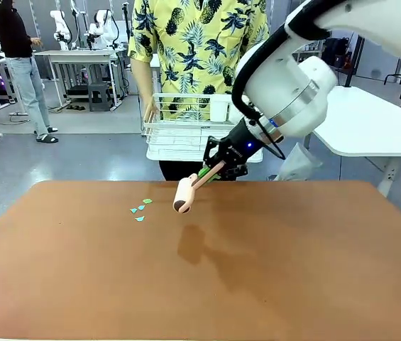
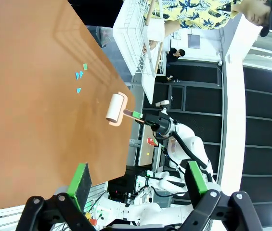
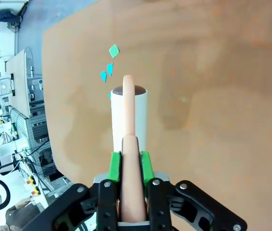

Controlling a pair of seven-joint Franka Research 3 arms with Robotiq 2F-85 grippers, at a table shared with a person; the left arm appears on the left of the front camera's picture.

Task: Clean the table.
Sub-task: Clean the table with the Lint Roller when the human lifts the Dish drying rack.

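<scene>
The reddish-brown table (image 1: 271, 277) carries several small teal paper scraps (image 1: 140, 208) left of its middle, toward the far edge. My right gripper (image 1: 214, 169) is shut on the pink handle of a lint roller (image 1: 184, 193), whose white roll hangs tilted just above the table, right of the scraps. In the right wrist view the green pads (image 3: 114, 164) clamp the handle, the roller (image 3: 129, 115) points at the scraps (image 3: 109, 67), and one scrap peeks out beside the roll. My left gripper (image 2: 138, 179) stands open off the table's edge, with the roller (image 2: 115, 108) far ahead of it.
A white wire dish rack (image 1: 182, 128) stands behind the far edge, with a person (image 1: 196, 42) in a yellow patterned shirt right behind it. A white-topped table (image 1: 370, 124) is at the back right.
</scene>
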